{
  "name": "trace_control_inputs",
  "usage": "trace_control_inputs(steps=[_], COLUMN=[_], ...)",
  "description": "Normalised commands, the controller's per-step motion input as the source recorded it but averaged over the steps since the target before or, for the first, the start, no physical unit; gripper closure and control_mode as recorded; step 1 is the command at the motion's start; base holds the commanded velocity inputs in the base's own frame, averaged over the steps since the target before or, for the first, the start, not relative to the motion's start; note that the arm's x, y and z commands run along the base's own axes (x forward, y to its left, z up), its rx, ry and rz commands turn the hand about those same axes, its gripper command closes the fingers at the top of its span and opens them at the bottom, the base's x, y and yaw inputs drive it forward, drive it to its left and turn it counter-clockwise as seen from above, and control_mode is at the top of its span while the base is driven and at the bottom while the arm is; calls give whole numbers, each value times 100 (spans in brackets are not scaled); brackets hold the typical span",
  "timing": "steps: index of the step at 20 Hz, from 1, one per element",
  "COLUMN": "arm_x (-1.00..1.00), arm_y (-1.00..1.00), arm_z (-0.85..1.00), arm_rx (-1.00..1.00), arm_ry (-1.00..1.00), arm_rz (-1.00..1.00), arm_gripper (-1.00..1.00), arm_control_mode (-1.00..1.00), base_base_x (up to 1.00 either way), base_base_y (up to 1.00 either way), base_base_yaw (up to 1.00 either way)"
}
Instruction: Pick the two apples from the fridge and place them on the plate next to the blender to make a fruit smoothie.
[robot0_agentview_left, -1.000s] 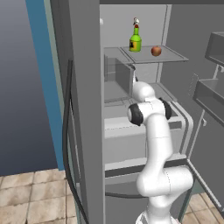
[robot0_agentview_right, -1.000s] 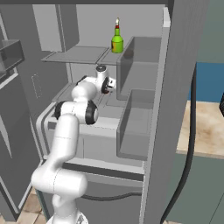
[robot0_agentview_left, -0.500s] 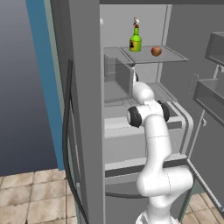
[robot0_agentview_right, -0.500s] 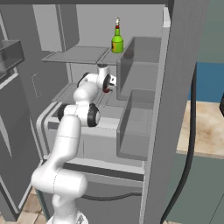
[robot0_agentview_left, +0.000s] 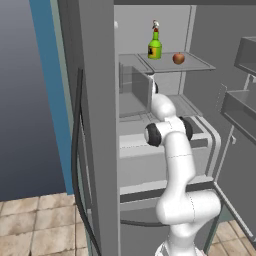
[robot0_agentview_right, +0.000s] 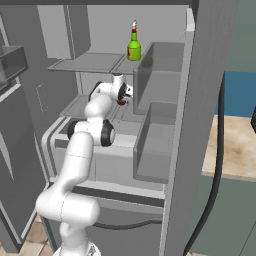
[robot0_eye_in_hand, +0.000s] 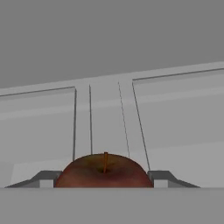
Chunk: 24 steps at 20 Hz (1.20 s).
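From the left base camera, my white arm rises in front of the open fridge (robot0_agentview_left: 95, 125) and bends inward under the upper shelf (robot0_agentview_left: 195, 64). My wrist goes in behind a grey bin wall there, so my fingers are hidden. On that upper shelf stands a green bottle (robot0_agentview_left: 155, 46) with a yellow label, and just to its right, apart from it, sits one apple (robot0_agentview_left: 178, 58), upright and untouched. Door bins (robot0_agentview_left: 240, 107) hang at the right edge, well away from the bottle.

From the right base camera, my arm comes up from the lower left and reaches onto the middle shelf (robot0_agentview_right: 75, 107), below the bottle (robot0_agentview_right: 133, 48). My gripper (robot0_agentview_right: 125, 98) points toward the tall grey bins (robot0_agentview_right: 160, 125), and a dark reddish spot, the second apple (robot0_agentview_right: 122, 102), shows right at its tip. The fingers are too small here to read how they stand. The apple on the upper shelf is hidden behind the bin wall beside the bottle.

From my hand camera, the second apple (robot0_eye_in_hand: 104, 171) sits directly between my two finger tips (robot0_eye_in_hand: 47, 179), stem upward, its red-brown top rising above the bottom band. A grey tip flanks it on each side, close against its sides. I cannot tell whether they are actually pressing it or only bracketing it. Behind the apple lie the grey panels of the fridge's interior.
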Motion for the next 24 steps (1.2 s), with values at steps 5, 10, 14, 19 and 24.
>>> trace_control_inputs(steps=[5, 10, 14, 19, 24], arm_x=[0, 0, 0, -6, -27], arm_y=[-1, 0, -6, -20, -27], arm_z=[-29, -37, -61, -93, -88], arm_rx=[0, 0, 0, 0, 2], arm_ry=[0, 0, -7, -14, -21], arm_rz=[0, 0, 0, 0, 0], arm_gripper=[100, 100, 100, 100, 100], arm_control_mode=[-100, -100, -100, -100, -100], base_base_x=[0, 0, 0, 0, 0], base_base_y=[0, 0, 0, 0, 0], base_base_yaw=[0, 0, 0, 0, 0])
